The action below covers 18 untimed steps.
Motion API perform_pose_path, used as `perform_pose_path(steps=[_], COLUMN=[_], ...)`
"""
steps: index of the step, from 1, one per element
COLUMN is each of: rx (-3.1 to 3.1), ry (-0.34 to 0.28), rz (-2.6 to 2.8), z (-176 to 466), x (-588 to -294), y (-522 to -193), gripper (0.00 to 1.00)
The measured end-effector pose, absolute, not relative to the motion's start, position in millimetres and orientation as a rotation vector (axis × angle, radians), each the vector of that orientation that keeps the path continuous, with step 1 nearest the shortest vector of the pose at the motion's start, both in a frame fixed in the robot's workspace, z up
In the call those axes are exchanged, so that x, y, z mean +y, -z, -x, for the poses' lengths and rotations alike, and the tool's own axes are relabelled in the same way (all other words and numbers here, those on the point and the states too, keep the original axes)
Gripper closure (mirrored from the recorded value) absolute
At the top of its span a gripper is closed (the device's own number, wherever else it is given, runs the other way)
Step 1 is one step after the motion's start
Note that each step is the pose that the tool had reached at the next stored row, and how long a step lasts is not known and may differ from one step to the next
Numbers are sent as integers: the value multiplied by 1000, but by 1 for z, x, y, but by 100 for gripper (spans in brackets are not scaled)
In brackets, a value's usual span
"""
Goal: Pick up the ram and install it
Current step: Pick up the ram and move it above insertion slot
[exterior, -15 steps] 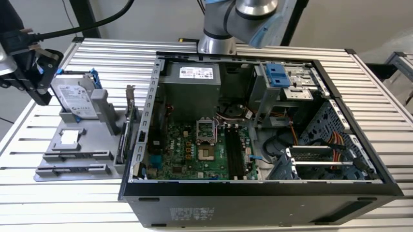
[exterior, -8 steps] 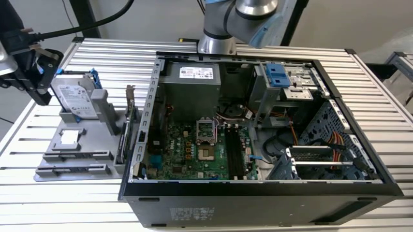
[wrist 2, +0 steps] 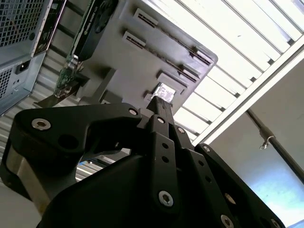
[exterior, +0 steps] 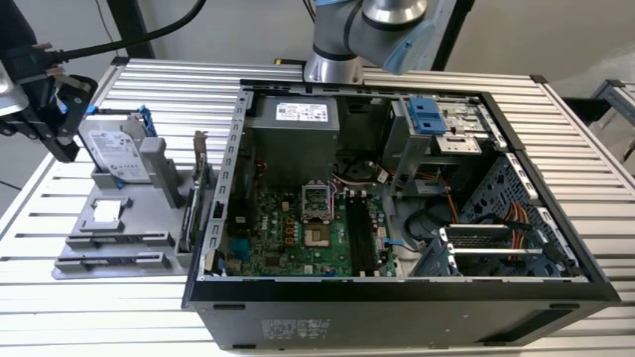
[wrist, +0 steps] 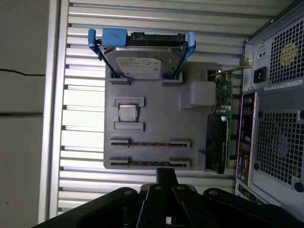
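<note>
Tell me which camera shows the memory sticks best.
The first wrist view looks straight down on both memory sticks in the gray holder. The exterior view shows them from the side; the second wrist view, at a steep slant.

The tray (exterior: 149, 223) lies at the exterior view's left of the computer case (exterior: 397, 312), hard drive (exterior: 112, 152) and ram sticks (wrist: 149, 142) in it

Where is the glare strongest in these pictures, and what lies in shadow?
Second wrist view: the table slats are washed out to white, and the gripper is a dark mass before them. First wrist view: glare on the slats beside the grey holder. Exterior view: even light, only the computer case is dim inside.
</note>
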State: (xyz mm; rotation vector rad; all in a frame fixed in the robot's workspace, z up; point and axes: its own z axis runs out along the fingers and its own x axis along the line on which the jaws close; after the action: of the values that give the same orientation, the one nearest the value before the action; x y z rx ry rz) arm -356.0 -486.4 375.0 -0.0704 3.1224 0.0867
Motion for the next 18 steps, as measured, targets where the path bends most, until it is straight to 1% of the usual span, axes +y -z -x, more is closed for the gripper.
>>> perform_pose_path(steps=[18], rx=[3121], ry=[-87], rz=[157], z=[356], x=[-486], y=[-375], gripper=[100])
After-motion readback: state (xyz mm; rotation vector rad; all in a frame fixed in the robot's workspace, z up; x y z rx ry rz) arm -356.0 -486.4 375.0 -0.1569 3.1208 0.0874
